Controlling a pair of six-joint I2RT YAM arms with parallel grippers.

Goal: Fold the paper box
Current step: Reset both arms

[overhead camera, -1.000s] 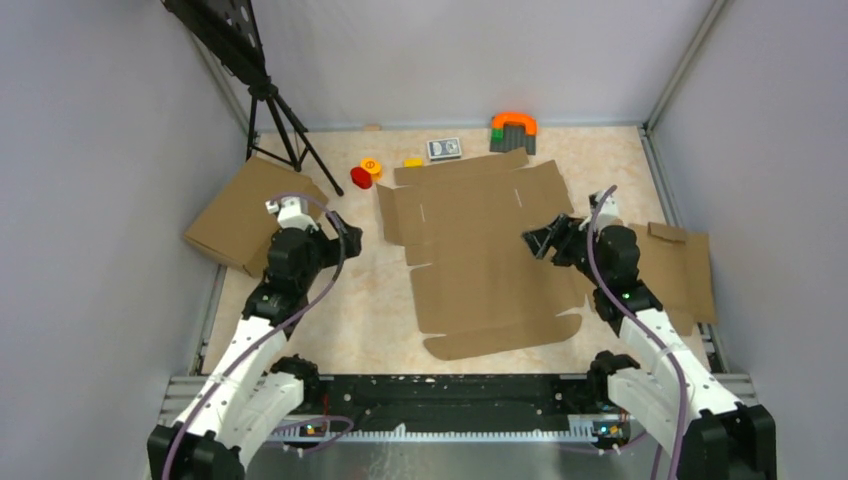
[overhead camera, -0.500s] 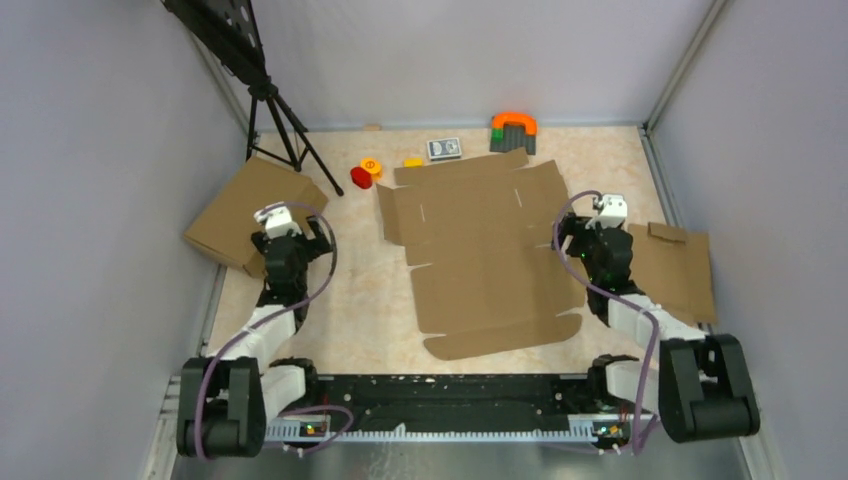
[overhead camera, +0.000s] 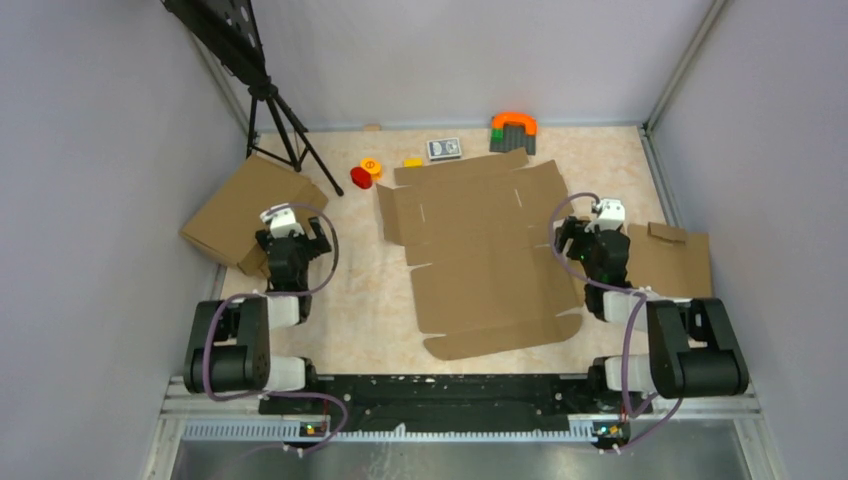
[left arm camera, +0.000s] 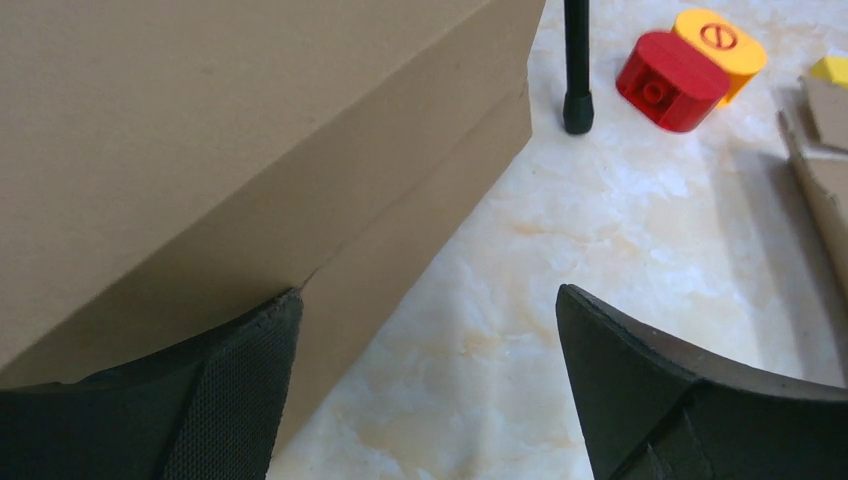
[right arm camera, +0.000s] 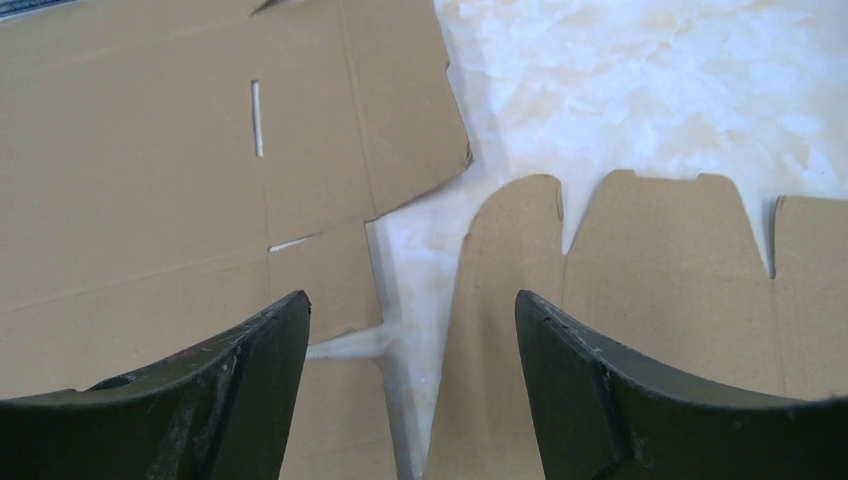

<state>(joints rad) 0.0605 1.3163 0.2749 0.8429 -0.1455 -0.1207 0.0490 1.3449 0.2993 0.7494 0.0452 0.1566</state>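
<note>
Paper box (overhead camera: 480, 255): matt brown corrugated cardboard, smooth face. Bench (left arm camera: 620, 230): pale marble-look top, slight sheen. Red block (left arm camera: 672, 68) and yellow block (left arm camera: 720, 38): smooth glossy plastic; closed carton (left arm camera: 200, 120) matt cardboard.

The left arm (overhead camera: 240, 345) and right arm (overhead camera: 690, 350) have chunky matte-black links, white shells and white wrist caps. Greyish-purple cables (overhead camera: 333, 252) loop along them. The black fingers (left arm camera: 680, 400) are curved wedges; one carries finely meshed texture.

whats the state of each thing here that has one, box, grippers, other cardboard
paper box, lying flat, unfolded
left gripper, open, holding nothing
right gripper, open, holding nothing
cardboard box at left, assembled, closed
smaller cardboard sheet at right, flat
</note>
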